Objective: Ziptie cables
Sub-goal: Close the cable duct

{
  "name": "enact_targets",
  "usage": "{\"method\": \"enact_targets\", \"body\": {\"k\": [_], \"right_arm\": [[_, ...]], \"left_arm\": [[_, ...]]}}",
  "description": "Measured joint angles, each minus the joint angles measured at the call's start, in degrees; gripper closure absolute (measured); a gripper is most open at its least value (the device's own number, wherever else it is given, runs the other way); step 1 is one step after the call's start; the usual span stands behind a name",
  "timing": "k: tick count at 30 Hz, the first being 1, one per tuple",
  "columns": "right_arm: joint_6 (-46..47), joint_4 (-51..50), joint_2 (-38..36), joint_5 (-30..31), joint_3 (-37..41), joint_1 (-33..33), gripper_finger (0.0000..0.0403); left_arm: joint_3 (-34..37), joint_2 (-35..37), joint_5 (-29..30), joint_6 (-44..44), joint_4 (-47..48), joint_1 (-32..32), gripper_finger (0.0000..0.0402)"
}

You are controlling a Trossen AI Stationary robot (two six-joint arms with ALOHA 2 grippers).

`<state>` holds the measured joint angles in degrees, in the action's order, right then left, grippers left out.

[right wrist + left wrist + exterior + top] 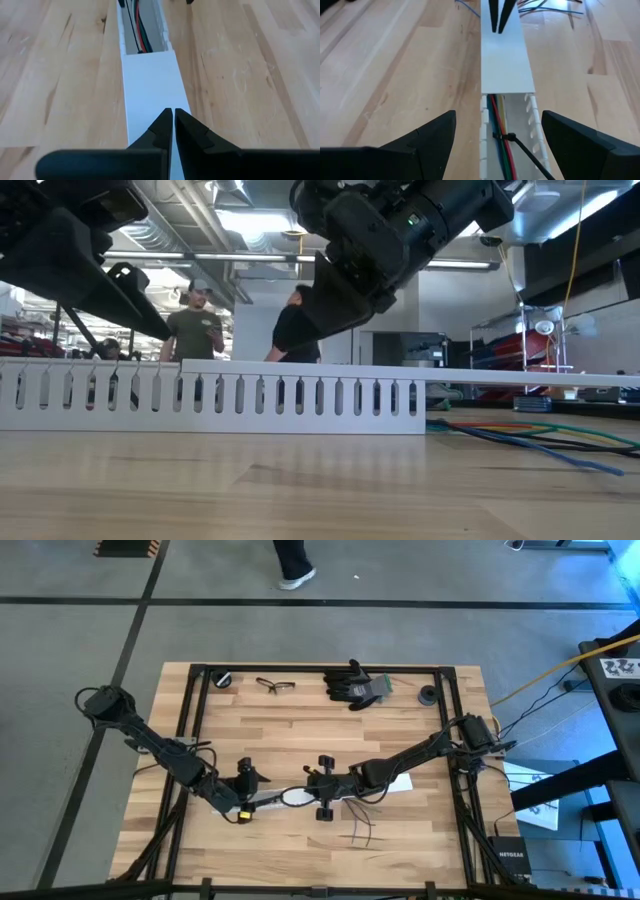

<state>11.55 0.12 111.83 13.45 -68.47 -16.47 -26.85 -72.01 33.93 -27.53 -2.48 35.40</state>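
Wood table [300,730] lay wide and bare around you. Your right claw [173,131] was pinched shut on the white lid [151,92]. Your left claw [495,137] hung wide open, holding nothing, over the cables [501,135] in the tray [536,120] below it. The lid could slip if you tugged sideways. The table edge was far.

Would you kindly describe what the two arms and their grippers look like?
Both arms are dark and jointed, with black wiring along their links. The left gripper has broad, black, wedge-shaped fingers. The right gripper has slim black fingers tapering to points. No markings are readable.
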Motion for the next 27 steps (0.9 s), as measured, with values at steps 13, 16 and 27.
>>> {"method": "enact_targets", "body": {"k": [13,16,27], "right_arm": [[0.00,-0.04,0.00,0.02,0.00,0.00,0.0398],[0.00,-0.07,0.00,0.01,0.00,0.00,0.0398],[0.00,-0.07,0.00,0.02,0.00,0.00,0.0398]], "left_arm": [[0.00,0.00,0.00,-0.75,-0.09,0.02,0.0121],[0.00,0.00,0.00,-2.47,-0.12,0.02,0.0121],[0.00,0.00,0.00,-3.85,-0.05,0.02,0.0121]]}}
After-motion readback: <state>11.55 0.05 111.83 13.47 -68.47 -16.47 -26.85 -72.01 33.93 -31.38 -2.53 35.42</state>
